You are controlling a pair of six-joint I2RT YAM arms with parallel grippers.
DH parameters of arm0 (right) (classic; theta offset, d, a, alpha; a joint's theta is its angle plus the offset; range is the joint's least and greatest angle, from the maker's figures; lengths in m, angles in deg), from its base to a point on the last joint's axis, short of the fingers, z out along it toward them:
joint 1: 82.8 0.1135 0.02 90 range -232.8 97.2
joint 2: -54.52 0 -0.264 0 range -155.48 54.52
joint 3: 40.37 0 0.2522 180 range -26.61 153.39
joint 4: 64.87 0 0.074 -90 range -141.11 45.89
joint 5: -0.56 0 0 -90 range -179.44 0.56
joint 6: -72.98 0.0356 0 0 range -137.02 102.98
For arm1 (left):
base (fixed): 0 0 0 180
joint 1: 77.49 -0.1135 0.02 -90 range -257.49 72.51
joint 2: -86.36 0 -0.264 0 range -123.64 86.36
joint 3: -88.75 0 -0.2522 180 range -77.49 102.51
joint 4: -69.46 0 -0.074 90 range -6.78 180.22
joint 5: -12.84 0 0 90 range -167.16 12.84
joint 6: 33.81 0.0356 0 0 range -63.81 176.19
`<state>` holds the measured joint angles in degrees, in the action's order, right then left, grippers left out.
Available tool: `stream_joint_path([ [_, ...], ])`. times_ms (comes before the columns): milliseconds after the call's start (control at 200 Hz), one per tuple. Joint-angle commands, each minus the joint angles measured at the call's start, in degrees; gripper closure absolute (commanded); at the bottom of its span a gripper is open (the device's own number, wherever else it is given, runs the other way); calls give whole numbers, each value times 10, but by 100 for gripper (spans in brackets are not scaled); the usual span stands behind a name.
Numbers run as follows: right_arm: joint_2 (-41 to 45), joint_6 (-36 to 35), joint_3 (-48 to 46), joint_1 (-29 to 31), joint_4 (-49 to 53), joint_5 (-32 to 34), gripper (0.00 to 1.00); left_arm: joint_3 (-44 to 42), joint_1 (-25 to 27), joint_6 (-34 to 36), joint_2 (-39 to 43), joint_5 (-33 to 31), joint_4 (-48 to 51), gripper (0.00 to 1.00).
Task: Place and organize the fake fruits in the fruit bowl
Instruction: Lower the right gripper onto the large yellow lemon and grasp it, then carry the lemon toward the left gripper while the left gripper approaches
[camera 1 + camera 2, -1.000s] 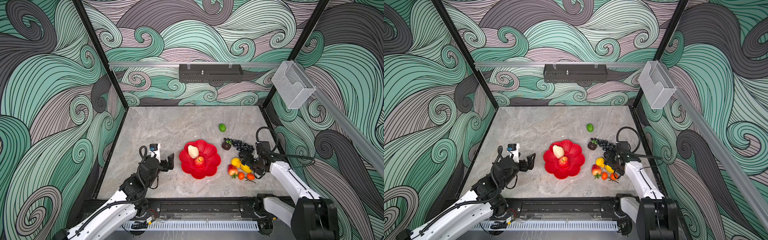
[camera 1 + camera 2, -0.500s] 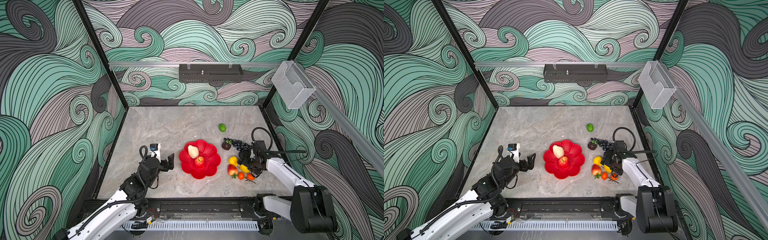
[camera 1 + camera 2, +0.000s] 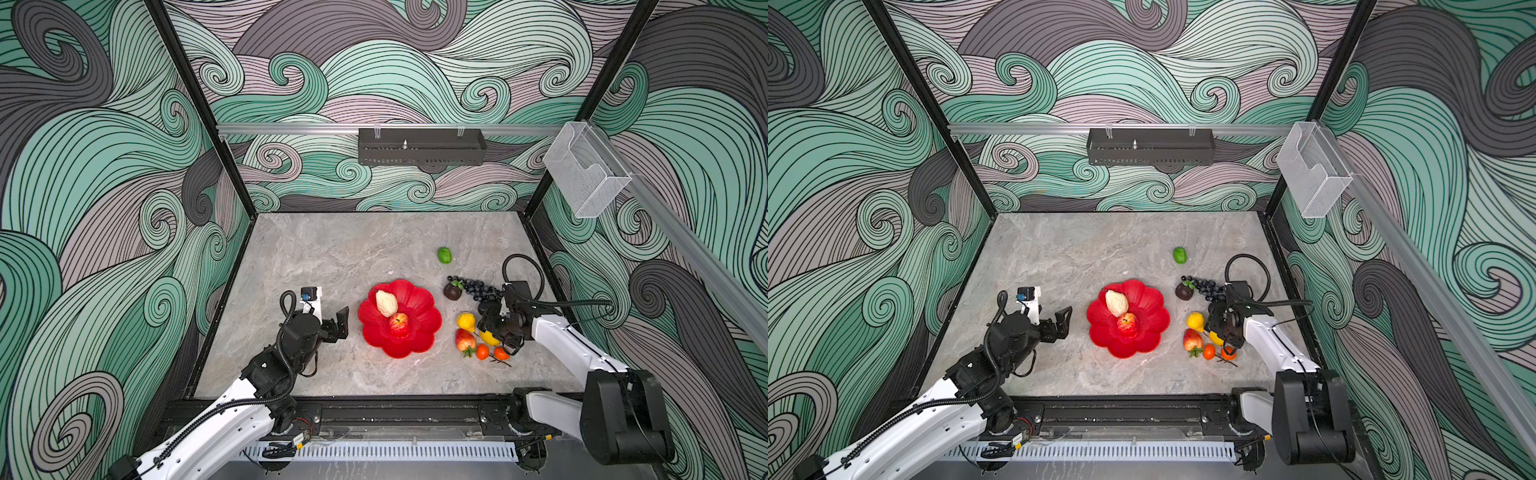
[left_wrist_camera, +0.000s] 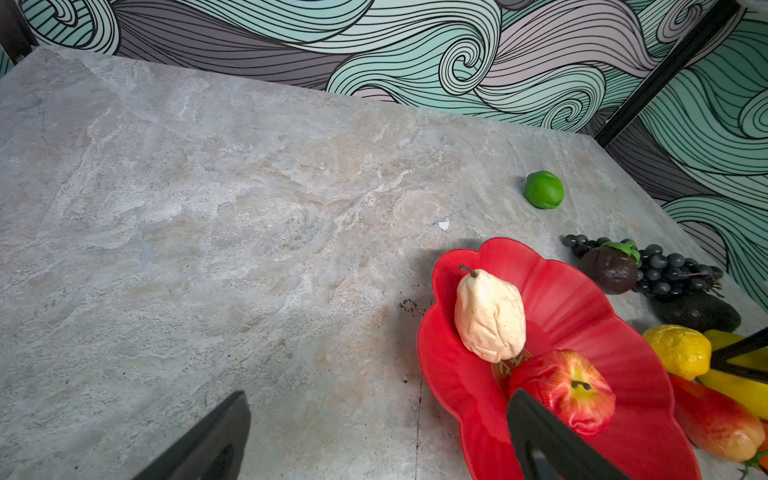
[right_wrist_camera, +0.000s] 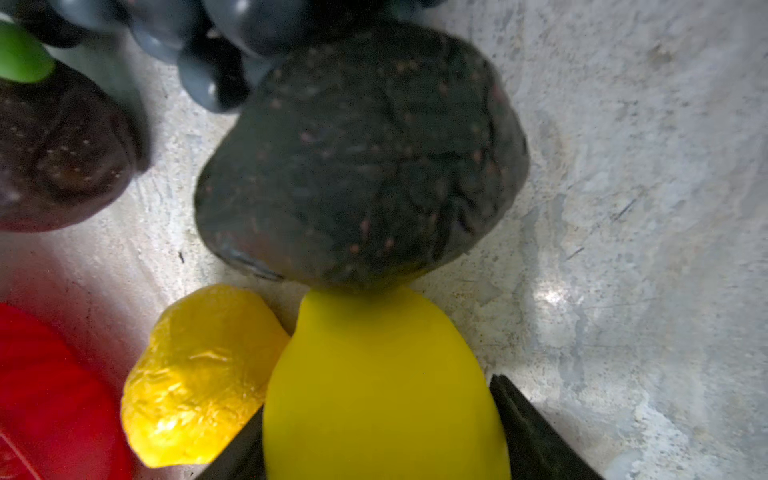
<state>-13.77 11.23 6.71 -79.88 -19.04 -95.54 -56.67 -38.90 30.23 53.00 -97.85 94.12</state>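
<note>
**Right gripper** [image 5: 376, 415]: its 2 fingers flank the yellow fruit [image 5: 374, 353], close against both sides. Whether they are clamped cannot be told from this near, partly blurred view.

**Left gripper** [image 4: 376, 405]: spread wide, empty, beside the bowl [image 3: 424, 332].

**Position:** in both top views the yellow fruit lies on the table right of the bowl. Its long axis runs out along the fingers. Its far tip touches the avocado [image 5: 361, 153], and the lemon [image 5: 195, 374] sits just beside it.

**Bowl contents:** 2 pieces, a pear [image 3: 386, 303] and an apple [image 3: 399, 322].

**Judgement:** the right arm is nearer. The carry goes leftward to the bowl, over the lemon. A straight lift first is advisable, or the 2 neighbours may be dragged.
</note>
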Motion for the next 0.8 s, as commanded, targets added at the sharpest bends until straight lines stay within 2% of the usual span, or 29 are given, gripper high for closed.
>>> stream_joint_path([
  [0, 32, -5, 21, 2, 7, -6, 35, 11, -5, 6, -17, 10, -15, 2],
  [110, 66, 4, 28, 2, 16, -25, 35, 12, -6, 11, -29, 18, -22, 2],
  [265, 115, 39, 37, 2, 18, -86, 36, 27, -6, 19, -53, 37, -26, 2],
  [405, 161, 119, 29, 12, -36, -164, 36, 61, -6, 17, -70, 81, 3, 3],
  [520, 185, 203, 15, 52, -108, -186, 38, 57, 3, -11, -77, 119, -49, 5],
  [635, 189, 286, -4, 116, -205, -171, 38, 72, 43, -7, -112, 124, -95, 5],
  [796, 162, 369, -31, 195, -332, -140, 38, 107, 132, 33, -179, 97, -167, 5],
])
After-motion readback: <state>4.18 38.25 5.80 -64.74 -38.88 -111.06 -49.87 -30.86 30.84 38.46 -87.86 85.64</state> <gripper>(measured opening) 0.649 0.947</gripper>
